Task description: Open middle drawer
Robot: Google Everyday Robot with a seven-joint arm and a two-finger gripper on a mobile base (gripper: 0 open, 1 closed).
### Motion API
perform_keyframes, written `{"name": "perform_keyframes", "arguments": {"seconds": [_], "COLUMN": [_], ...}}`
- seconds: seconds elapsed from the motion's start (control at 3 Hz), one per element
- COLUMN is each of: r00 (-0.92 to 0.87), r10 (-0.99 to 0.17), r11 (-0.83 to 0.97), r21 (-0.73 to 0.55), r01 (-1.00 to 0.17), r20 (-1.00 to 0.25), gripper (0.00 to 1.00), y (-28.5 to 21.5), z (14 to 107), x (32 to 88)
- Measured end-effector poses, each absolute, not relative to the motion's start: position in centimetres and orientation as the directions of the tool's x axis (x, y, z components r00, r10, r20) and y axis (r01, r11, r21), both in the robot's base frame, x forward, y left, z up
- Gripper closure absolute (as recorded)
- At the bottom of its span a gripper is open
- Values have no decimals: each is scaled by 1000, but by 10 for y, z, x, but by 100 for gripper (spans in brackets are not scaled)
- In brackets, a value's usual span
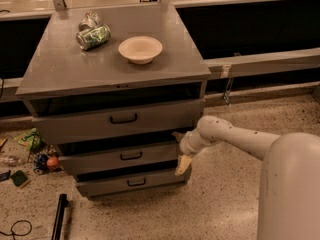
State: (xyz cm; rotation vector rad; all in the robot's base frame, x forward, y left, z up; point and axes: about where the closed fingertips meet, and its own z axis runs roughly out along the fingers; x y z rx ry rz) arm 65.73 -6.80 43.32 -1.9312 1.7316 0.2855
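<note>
The grey counter (65, 70) tops a three-drawer cabinet that stands left of my claw (180, 151), its surface well above it. My white arm (240, 136) comes in from the right. The middle drawer (100, 160) runs leftward from my claw, which sits against the right end of its front panel; whether the claw is open or closed on anything, I cannot tell. The drawer's black bar handle (131, 155) lies well left. Far above on the counter are a white bowl (140, 49) and a crushed green can (93, 36).

hand (181, 151): centre frame, at right end of middle drawer (125, 156) | tabletop (65, 71): white bowl (140, 49) top centre, green can (93, 36) upper left
</note>
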Motion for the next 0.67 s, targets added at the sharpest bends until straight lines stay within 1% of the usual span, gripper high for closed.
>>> {"name": "perform_keyframes", "arguments": {"seconds": [0.33, 0.67], "r00": [154, 141], "r10": [-855, -846], "r11": [-39, -28], "r21": [-234, -221], "r01": [-971, -975], "r20": [-496, -514], "gripper": [12, 26], "y": [-68, -69], "z": [429, 426], "x": [670, 674]}}
